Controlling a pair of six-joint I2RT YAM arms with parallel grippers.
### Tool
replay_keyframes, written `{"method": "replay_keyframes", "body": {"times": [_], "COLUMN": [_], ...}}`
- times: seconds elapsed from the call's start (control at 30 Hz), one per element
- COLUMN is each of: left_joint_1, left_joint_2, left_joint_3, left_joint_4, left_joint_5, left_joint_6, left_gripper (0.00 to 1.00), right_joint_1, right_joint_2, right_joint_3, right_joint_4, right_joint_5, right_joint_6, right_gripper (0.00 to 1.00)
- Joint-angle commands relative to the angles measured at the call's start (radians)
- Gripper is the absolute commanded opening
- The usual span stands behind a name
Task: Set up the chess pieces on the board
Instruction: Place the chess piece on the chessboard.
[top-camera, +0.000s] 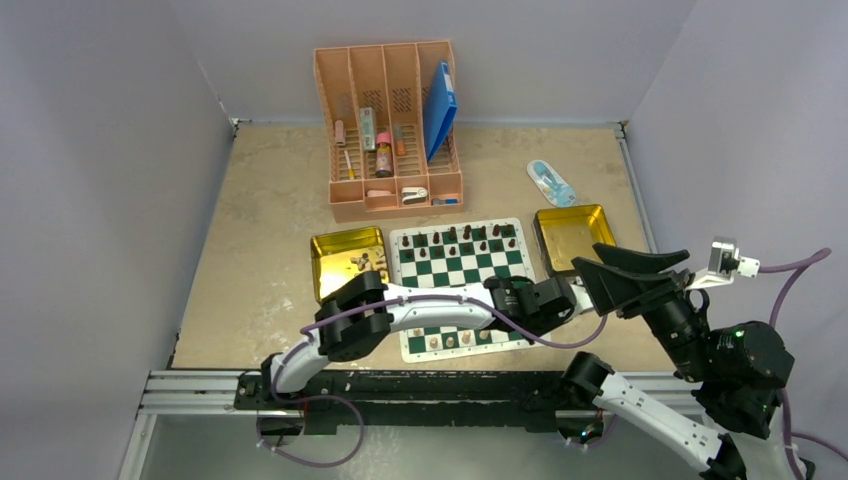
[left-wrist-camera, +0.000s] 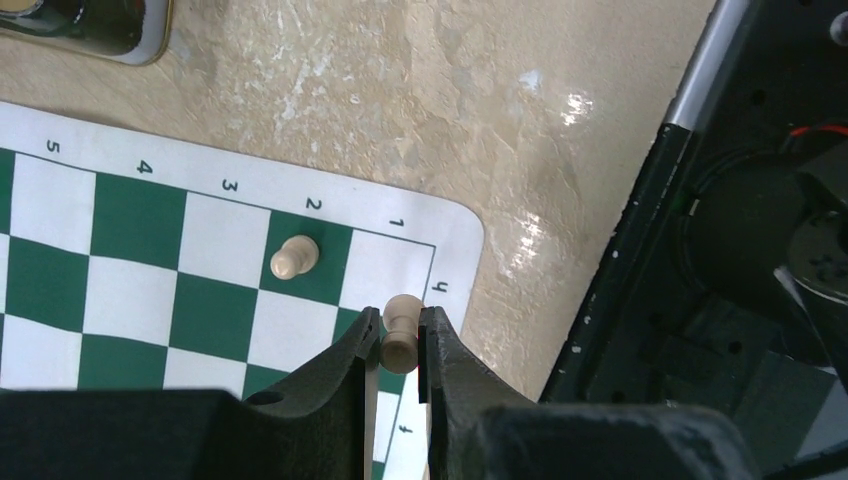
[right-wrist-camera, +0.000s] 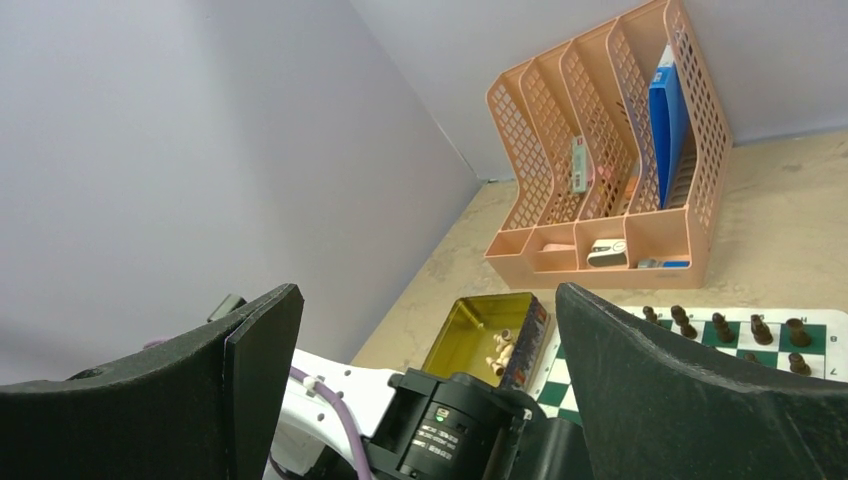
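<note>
The green-and-white board (top-camera: 455, 270) lies mid-table. Dark pieces (top-camera: 465, 238) stand along its far rows and pale pieces (top-camera: 450, 340) along its near edge. My left gripper (top-camera: 570, 298) reaches across to the board's near right corner. In the left wrist view the left gripper (left-wrist-camera: 400, 325) is shut on a pale tan piece (left-wrist-camera: 400, 338), held just above the corner squares near the "h" mark. A pale pawn (left-wrist-camera: 294, 258) stands on a green square of the board (left-wrist-camera: 130, 290). My right gripper (top-camera: 585, 256) hovers open and empty above the right edge, with its jaws wide apart in its wrist view (right-wrist-camera: 425, 300).
A gold tin (top-camera: 345, 255) left of the board holds a few pale pieces (right-wrist-camera: 500, 350). A second gold tin (top-camera: 570, 235) sits at the right. A pink organiser (top-camera: 395, 120) stands at the back, with a light blue object (top-camera: 550, 182) beside it. The black base rail (left-wrist-camera: 620, 270) runs close to the board's corner.
</note>
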Motion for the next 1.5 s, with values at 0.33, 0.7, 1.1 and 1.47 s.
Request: {"method": "replay_keyframes", "body": {"times": [0.33, 0.7, 1.1, 1.47], "left_joint_1": [0.0, 0.001, 0.006, 0.006], "left_joint_2": [0.076, 0.071, 0.091, 0.074], "left_joint_3": [0.041, 0.029, 0.046, 0.046], "left_joint_4": [0.08, 0.082, 0.04, 0.042], "left_joint_5": [-0.068, -0.067, -0.058, -0.013], "left_joint_6": [0.07, 0.068, 0.038, 0.032], "left_gripper": [0.11, 0.11, 0.18, 0.38], "right_joint_1": [0.009, 0.009, 0.009, 0.009], "right_joint_2": [-0.027, -0.003, -0.024, -0.021], "right_joint_3": [0.052, 0.057, 0.024, 0.015], "right_joint_4": [0.027, 0.018, 0.025, 0.035], "right_joint_5": [0.02, 0.023, 0.03, 0.026], "right_joint_6": [-0.009, -0.013, 0.01, 0.007], "right_gripper": [0.98, 0.98, 0.98, 0.98]}}
